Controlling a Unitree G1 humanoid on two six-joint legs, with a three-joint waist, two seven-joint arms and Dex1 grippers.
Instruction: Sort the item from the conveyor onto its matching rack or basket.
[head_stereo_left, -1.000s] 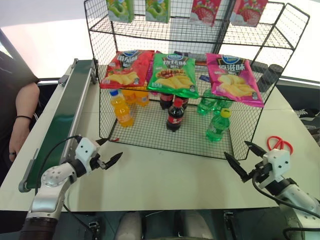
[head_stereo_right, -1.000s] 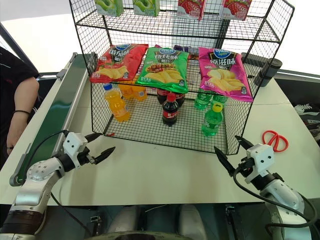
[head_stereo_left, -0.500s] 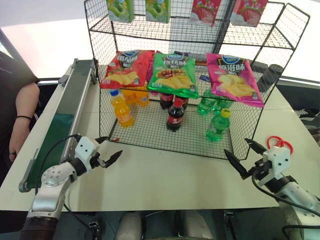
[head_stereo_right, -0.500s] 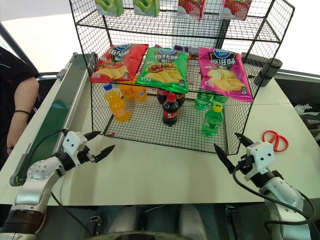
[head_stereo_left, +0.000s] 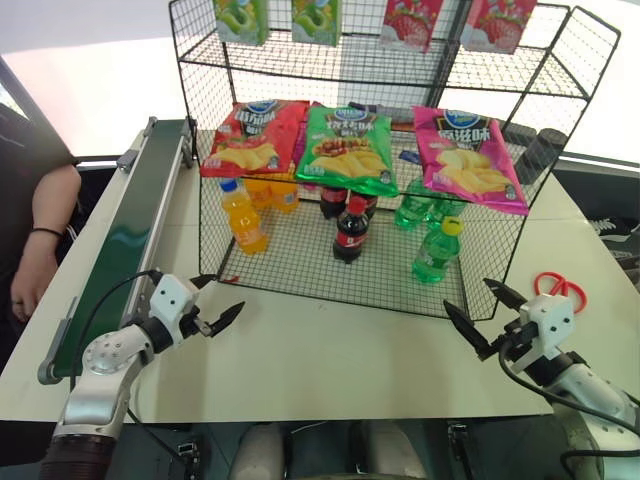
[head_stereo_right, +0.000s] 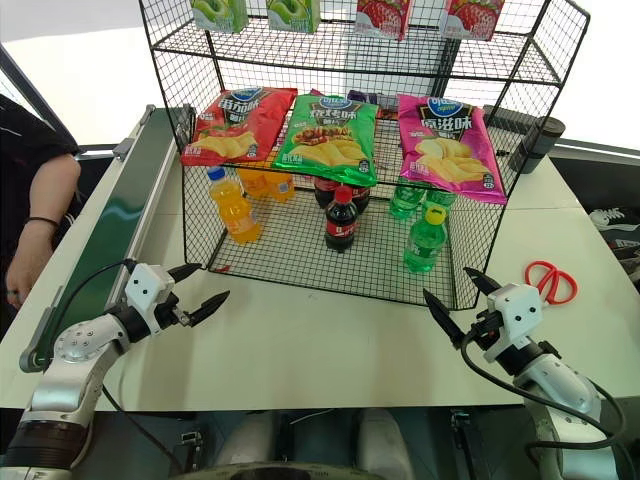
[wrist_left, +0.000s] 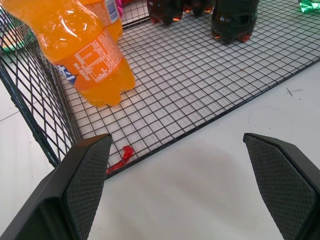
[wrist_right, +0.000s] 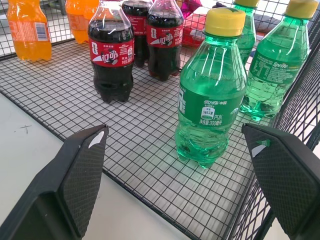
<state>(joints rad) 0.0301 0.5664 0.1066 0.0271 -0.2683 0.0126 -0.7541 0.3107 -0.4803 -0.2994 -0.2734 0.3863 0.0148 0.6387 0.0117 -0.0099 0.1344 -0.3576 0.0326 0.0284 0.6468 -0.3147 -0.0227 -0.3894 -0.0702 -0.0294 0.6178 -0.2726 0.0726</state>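
Green soda bottle (wrist_right: 212, 90) with its yellow cap stands upright inside the black wire basket (head_stereo_left: 300, 275), near that basket's right front corner, in plain view. More green bottles (wrist_right: 272, 65) behind it are half hidden under the pink chip bag (head_stereo_left: 465, 160). Conveyor (head_stereo_left: 120, 250) runs along the left. Left gripper (head_stereo_left: 220, 300) and right gripper (head_stereo_left: 480, 315) both gape wide, holding nothing, over the table (head_stereo_left: 330, 350).
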